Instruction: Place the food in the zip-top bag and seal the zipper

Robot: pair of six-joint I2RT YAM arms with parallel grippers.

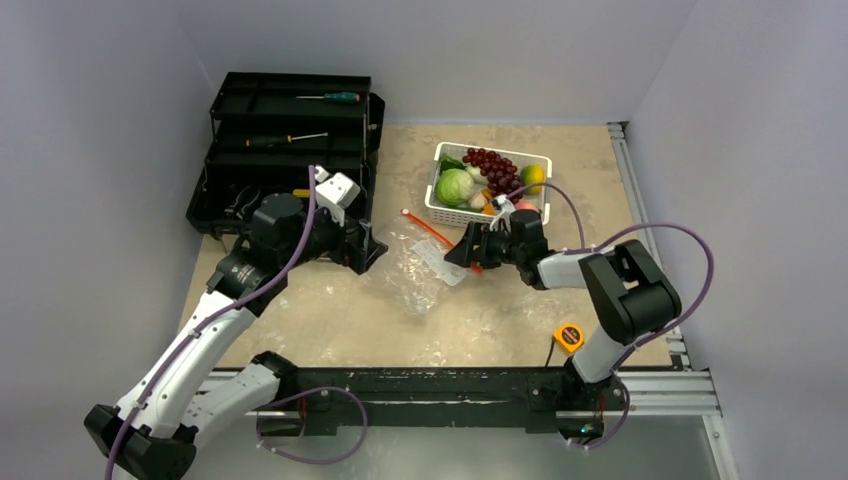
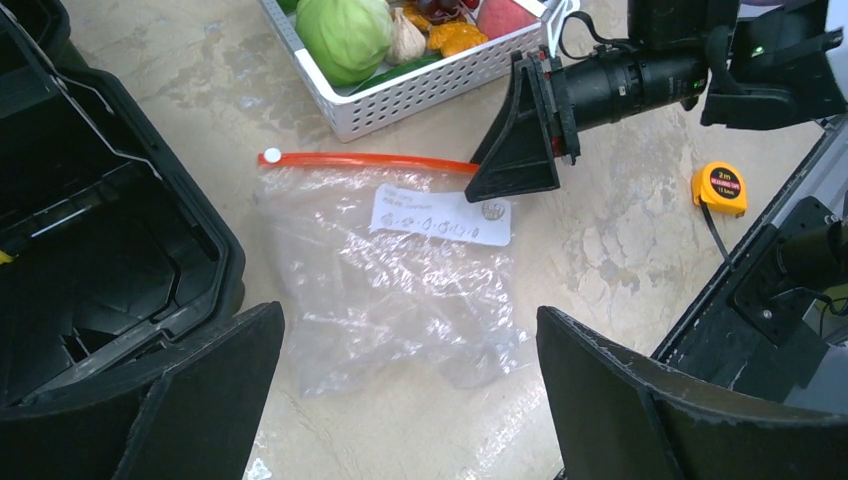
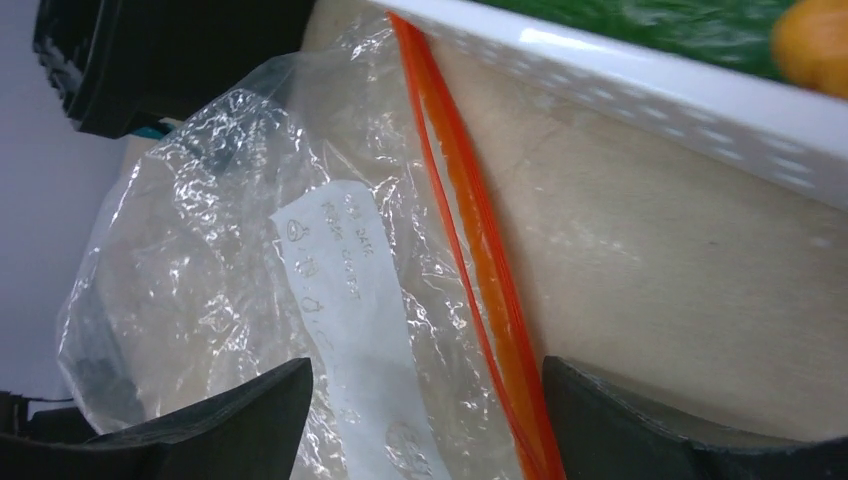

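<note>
- Nothing is bagged yet: the food [image 1: 487, 180], including the cabbage [image 2: 345, 35], sits in the white basket [image 2: 420, 95] by the table's far edge.
- The zip-top bag [image 2: 400, 300] lies flat and empty mid-table, its zipper [image 2: 370, 160] facing the basket.
- The right gripper [image 3: 428, 390] gapes empty at the zipper.
- The left gripper [image 2: 408, 320] hovers spread above the bag.
- Filling and sealing remain.

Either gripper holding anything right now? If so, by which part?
Nothing held. Left gripper hangs open above the zip-top bag; right gripper is open, its fingers astride the zipper, not clamped.
</note>
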